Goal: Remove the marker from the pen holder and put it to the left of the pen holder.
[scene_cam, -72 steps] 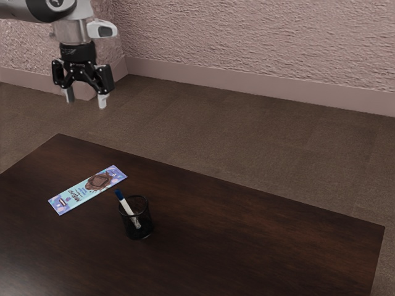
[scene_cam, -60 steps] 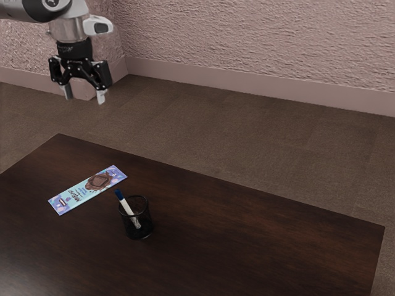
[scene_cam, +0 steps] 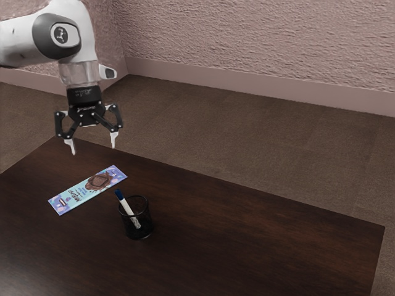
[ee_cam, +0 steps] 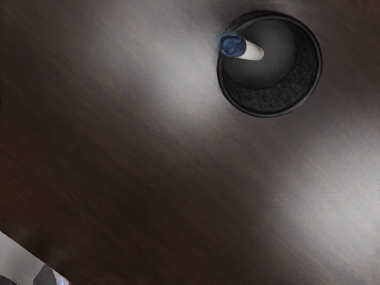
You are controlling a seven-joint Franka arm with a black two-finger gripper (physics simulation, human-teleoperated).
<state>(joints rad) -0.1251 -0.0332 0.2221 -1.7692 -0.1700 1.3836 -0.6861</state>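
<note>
Currently, in the exterior view, the end effector (scene_cam: 93, 150) points downward in the air, released, its two fingers spread apart. The marker (scene_cam: 126, 205) is below it, well apart, toward the exterior view's right. It stands tilted inside a black mesh pen holder (scene_cam: 145, 226) on the dark wooden worktop (scene_cam: 247, 234), its blue end up. A flat, colorful packet (scene_cam: 86, 190) lies near the holder, toward the exterior view's left. In the wrist view, looking down into the round holder, the marker's blue end juts over the rim, its white body slanting inside.
</note>
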